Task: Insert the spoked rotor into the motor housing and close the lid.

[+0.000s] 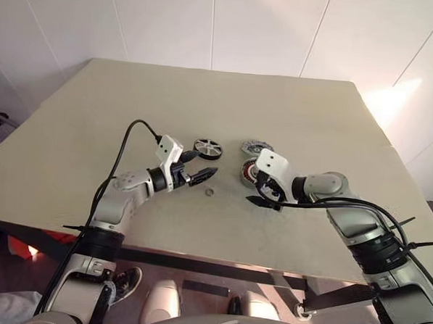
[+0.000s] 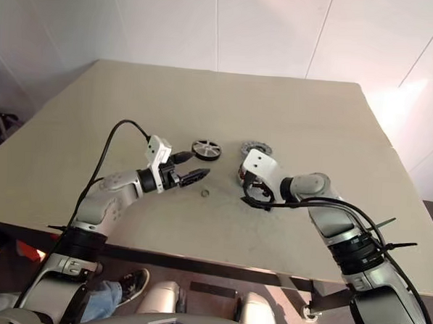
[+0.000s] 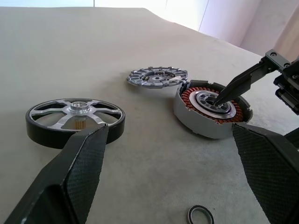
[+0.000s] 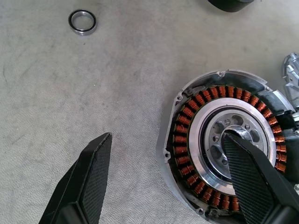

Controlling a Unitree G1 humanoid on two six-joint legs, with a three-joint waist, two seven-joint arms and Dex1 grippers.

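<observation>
In the middle of the table point(image 1: 292, 108), the housing point(image 4: 224, 151) sits windings-up with the lid point(image 3: 158, 77) just behind it and the rotor point(image 3: 74, 120) lying flat to its left. The right gripper point(image 4: 168, 179) is spread, one finger point(image 4: 247, 172) tipped into the housing's pale centre, the other outside its wall. The left gripper point(image 3: 173, 182) is spread wide beside the rotor, holding nothing, a small ring point(image 3: 201, 215) on the table between its fingers.

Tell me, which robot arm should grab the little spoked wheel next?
Probably the left. Its gripper is open right beside the spoked rotor, which lies free on the table. The right gripper is busy at the motor housing, one jaw inside the centre, one outside.
</observation>
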